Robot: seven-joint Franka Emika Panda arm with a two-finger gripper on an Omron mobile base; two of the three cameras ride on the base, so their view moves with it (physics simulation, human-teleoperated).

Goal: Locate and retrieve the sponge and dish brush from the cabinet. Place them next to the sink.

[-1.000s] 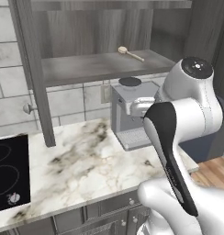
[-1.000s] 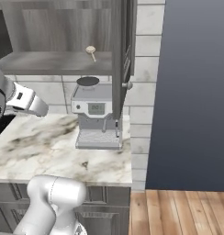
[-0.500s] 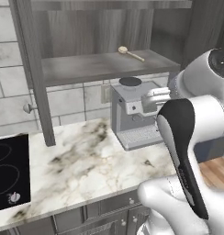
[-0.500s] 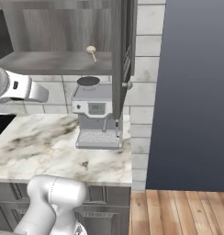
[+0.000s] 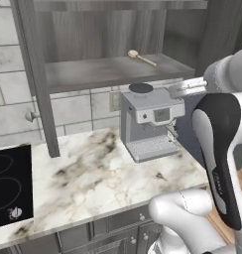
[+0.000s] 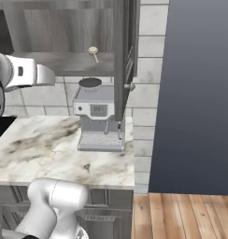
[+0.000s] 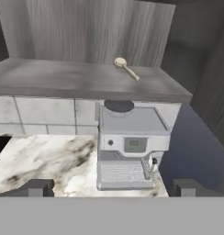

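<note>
Dish brush: the thin pale cream stick with a small round whitish-tan head (image 7: 125, 67) lies flat on the grey shelf, toward its back and right, above the coffee machine; lying loose with its handle free, it should be easy to pinch across the stick.
Cabinet: the dark grey wood-grain wall cabinet (image 5: 108, 69) stands with its panelled door (image 6: 126, 51) swung out, which is why I can look straight in at the shelf.
My claw: my two dark finger tips (image 7: 111, 187) are spread as wide as they go, well apart, with nothing between them; I hold them so because I am only facing the shelf, well short of the brush.
Coffee machine: the boxy silver-grey espresso machine (image 7: 128, 149) sits on the white-brown marble counter (image 5: 88, 173) directly under the shelf; I judge it the thing to avoid when I reach upward.
Sponge: I cannot pick out the small yellow-brown block on the visible shelf.
Step in hand: approach to the brush, judged early in the task.
</note>
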